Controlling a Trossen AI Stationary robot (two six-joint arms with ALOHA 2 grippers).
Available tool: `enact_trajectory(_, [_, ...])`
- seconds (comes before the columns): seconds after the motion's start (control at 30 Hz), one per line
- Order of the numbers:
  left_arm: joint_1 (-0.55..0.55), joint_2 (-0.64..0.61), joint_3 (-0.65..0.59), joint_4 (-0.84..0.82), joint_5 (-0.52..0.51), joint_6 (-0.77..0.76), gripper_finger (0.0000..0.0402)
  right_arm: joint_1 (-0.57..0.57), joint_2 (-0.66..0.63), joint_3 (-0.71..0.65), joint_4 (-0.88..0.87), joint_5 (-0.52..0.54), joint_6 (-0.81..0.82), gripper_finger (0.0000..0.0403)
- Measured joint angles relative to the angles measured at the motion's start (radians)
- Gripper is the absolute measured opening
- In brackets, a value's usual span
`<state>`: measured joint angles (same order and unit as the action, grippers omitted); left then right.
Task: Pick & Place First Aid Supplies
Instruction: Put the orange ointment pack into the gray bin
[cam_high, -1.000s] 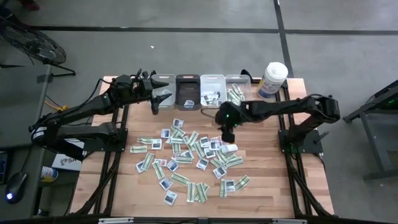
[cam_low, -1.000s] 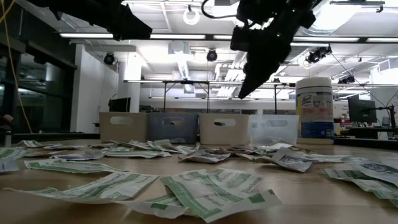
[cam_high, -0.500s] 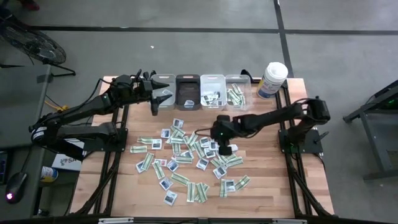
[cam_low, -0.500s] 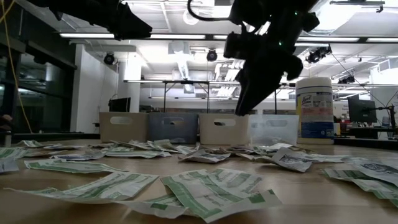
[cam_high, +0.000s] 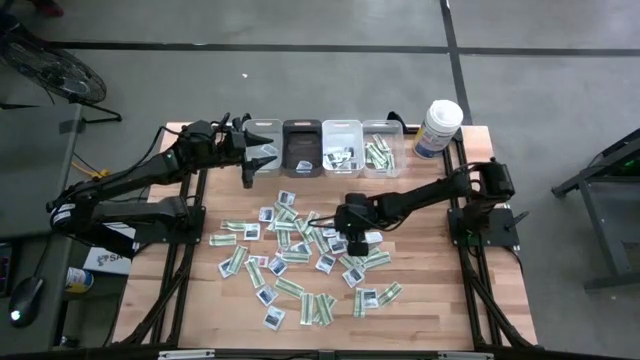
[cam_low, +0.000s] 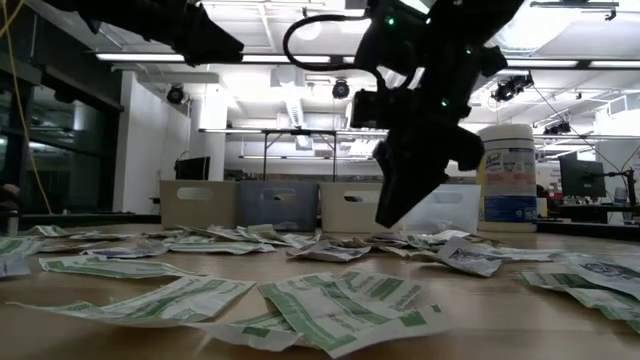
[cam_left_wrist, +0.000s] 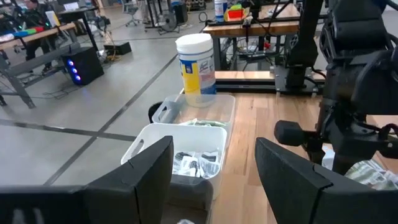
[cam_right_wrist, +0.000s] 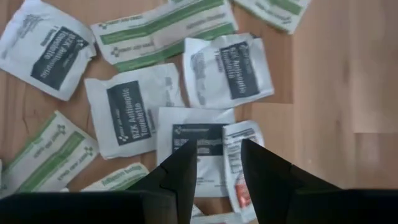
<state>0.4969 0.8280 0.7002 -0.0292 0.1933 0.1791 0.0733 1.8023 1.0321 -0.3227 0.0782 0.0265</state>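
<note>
I have the right pincer (cam_high: 352, 243) low over the middle of the worktop (cam_high: 430, 300), its two fingers (cam_right_wrist: 186, 165) parted and holding nothing. Directly under them lies a squarish white packet with a dark-blue mark (cam_right_wrist: 198, 140), flat on the wood and overlapping its neighbours. The other first aid supplies (cam_high: 300, 260) are scattered across the centre of the worktop, and a few already sit in the four bins at the far edge (cam_high: 361, 148).

I judge these packets to be very light, thin and flexible, so they will slide or bend more than resist. I think the best hold is on a free edge or a raised corner, not the flat middle, and I must take care not to pinch two together.

The left pincer (cam_high: 250, 158) waits, open and empty, above the bins at the far left.
</note>
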Motion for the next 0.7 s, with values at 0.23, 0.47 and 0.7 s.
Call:
enact_trajectory(0.23, [0.000, 0.000, 0.000, -0.004, 0.000, 0.000, 0.0220, -0.005, 0.012, 0.000, -0.001, 0.047, 0.025, 0.0119])
enact_trajectory(0.47, [0.000, 0.000, 0.000, -0.004, 0.000, 0.000, 0.0220, -0.016, 0.012, 0.000, -0.001, 0.036, 0.013, 0.0119])
enact_trajectory(0.7, [0.000, 0.000, 0.000, -0.004, -0.001, 0.000, 0.0220, -0.015, 0.012, 0.000, -0.001, 0.025, -0.006, 0.0119])
